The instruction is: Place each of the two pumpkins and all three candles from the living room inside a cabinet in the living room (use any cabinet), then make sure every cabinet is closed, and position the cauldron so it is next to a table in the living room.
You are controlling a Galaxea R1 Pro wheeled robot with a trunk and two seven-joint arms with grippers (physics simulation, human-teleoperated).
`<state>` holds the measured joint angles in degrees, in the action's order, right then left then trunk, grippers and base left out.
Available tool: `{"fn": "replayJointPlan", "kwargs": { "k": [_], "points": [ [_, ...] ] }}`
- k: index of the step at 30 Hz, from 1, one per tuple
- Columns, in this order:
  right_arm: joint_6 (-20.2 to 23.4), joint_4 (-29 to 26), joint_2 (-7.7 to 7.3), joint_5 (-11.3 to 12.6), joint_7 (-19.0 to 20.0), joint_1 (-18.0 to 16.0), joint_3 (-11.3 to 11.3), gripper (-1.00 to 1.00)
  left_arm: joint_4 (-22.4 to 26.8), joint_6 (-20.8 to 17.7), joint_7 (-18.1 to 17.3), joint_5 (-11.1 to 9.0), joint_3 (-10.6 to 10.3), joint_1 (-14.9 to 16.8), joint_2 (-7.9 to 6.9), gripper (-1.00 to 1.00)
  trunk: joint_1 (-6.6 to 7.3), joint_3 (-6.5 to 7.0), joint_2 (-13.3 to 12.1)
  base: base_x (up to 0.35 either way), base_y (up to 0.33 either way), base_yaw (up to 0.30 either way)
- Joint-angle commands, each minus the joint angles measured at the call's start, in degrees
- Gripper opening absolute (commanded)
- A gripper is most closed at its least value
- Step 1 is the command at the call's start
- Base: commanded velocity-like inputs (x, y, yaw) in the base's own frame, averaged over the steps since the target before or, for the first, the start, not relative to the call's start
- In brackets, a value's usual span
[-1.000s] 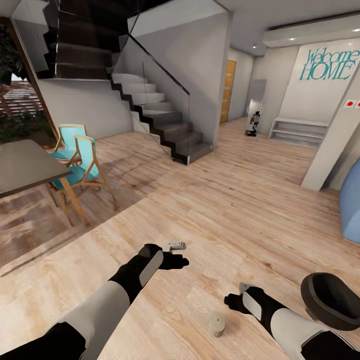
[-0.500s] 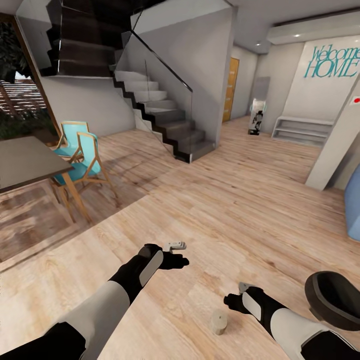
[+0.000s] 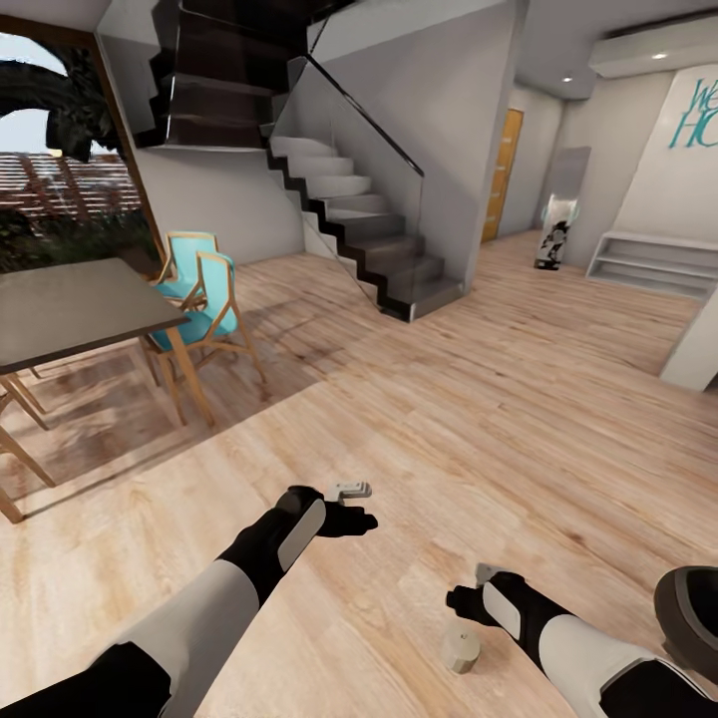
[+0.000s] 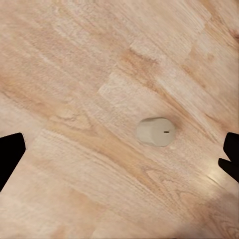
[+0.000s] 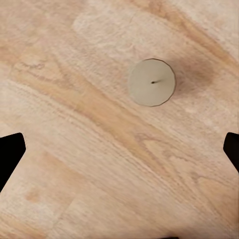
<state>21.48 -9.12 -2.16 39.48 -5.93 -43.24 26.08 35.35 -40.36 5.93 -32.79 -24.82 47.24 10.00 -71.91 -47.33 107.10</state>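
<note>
Nearest thing: one candle (image 3: 461, 651) standing upright on the plank floor (image 3: 479, 419), bottom centre-right of the head view, just beside my right gripper (image 3: 469, 598) and apart from it. Right wrist view has it from straight above, wick dot visible, sitting ahead of the fingers, which are spread wide with nothing between them. Left gripper (image 3: 357, 517) hangs lower centre, also spread and empty; its wrist view catches the same kind of stub on the floor, well below it.

My read of the step: pick this candle with the right arm. To do it well I'd centre it between the fingertips, come straight down, and close low on the cylinder so the stub doesn't tip or roll. It's small and smooth, so a slow squeeze.

Cauldron (image 3: 693, 618) at the lower right edge, cut off by the frame. I can't see inside its mouth, so contents unknown.

Further out: dark table (image 3: 70, 309) with turquoise chairs (image 3: 204, 299) at left, staircase (image 3: 349, 219) upper centre. Those are not the target furniture.
</note>
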Motion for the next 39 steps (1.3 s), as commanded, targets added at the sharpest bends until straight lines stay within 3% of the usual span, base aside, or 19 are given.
{"fn": "replayJointPlan", "kwargs": {
  "k": [1,39],
  "points": [
    [0.3,-0.2,-0.05,0.6,-0.4,0.0,0.5,1.00,0.1,-0.2,0.6,-0.6,-0.1,0.0,0.00,1.00,-0.22,-0.25,0.4,0.000,0.000,0.104],
    [0.1,-0.2,-0.04,0.6,-0.4,0.0,0.5,1.00,0.9,-0.2,0.5,-0.6,-0.1,0.0,0.00,1.00,-8.56,-6.90,15.7,0.000,0.000,-0.026]
  ]
}}
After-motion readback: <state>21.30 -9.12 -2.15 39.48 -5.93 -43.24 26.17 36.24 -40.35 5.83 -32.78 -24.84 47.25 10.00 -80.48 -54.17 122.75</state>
